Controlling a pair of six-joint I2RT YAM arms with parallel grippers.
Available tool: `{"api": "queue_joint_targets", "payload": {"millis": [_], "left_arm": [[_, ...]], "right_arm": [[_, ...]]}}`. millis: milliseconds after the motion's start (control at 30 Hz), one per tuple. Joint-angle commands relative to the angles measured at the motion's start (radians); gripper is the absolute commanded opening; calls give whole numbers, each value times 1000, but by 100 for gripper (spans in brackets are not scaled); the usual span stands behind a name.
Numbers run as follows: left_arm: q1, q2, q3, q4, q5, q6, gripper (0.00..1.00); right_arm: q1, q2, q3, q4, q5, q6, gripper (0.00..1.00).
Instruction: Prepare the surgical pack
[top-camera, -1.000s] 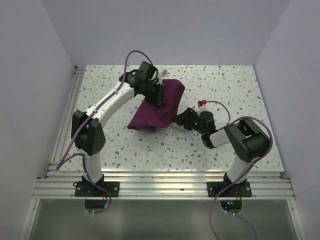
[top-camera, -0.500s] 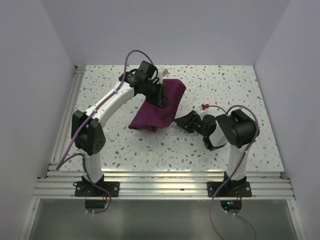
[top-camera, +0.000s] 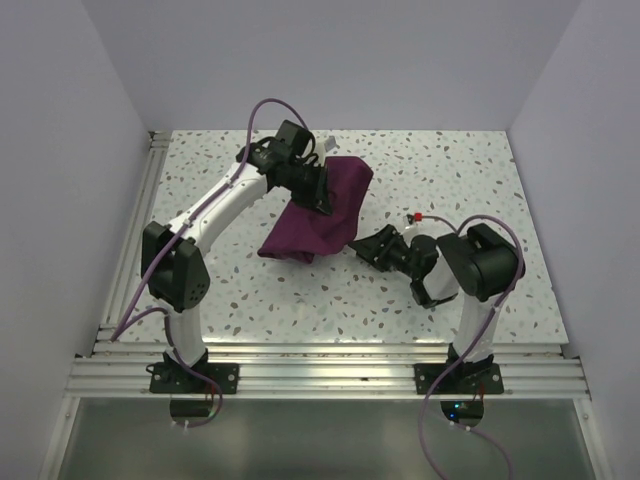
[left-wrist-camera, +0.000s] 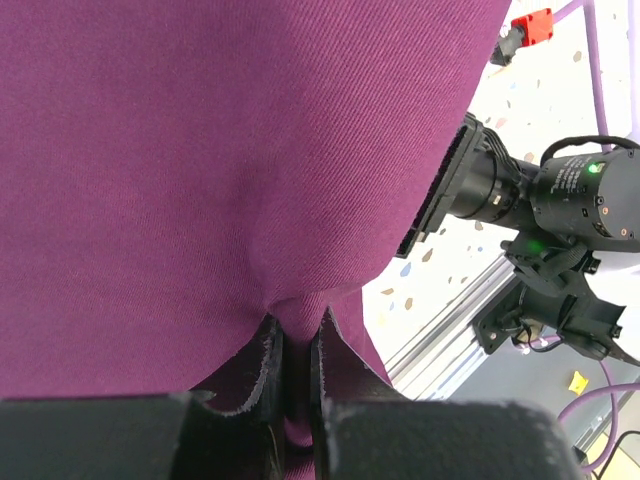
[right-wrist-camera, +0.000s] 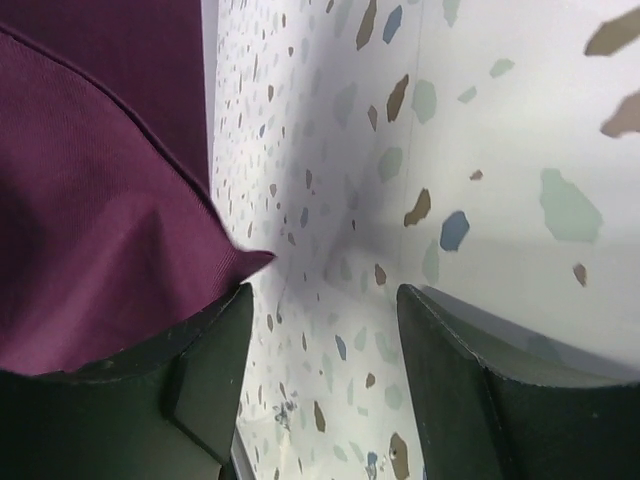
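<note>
One plum-purple woven cloth pack (top-camera: 318, 228) pinched in left gripper (left-wrist-camera: 295, 345); right gripper (right-wrist-camera: 325, 300) parted beside its corner, over speckled bench (top-camera: 455, 170).

Left arm (top-camera: 215, 205) reaches forward, jaws clamped; right arm (top-camera: 480, 265) folded low, jaws parted

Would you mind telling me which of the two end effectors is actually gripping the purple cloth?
The left end effector: it is shut on a fold of the surgical pack. The right end effector stands open beside a cloth corner, gripping nothing.
</note>
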Motion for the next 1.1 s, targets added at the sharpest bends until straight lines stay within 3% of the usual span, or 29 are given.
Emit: {"api": "queue_joint_targets", "payload": {"millis": [0,333,733,833,867,967,1000,1067], "left_arm": [[3,-93,89,72,36,0,0],[5,-93,83,75,43,-3,0],[8,-98,132,59,92,-16,0],[6,-96,137,47,87,-11,0],[9,-95,135,47,87,-11,0],[9,-99,135,50,86,-13,0],[11,-98,137,50,86,-14,0],[11,-98,140,45,81,-13,0]], "right_arm": [[-13,-57,-29,299,37,-20,64],[-11,-202,-43,300,24,-38,71],[-13,-176,13,300,1,-11,80],[-14,-191,17,302,-5,-6,68],[-13,-197,18,301,-6,-5,59],[-13,-205,20,299,-9,0,44],[-11,-209,18,299,-6,3,33],[-11,-206,18,299,-6,5,28]]}}
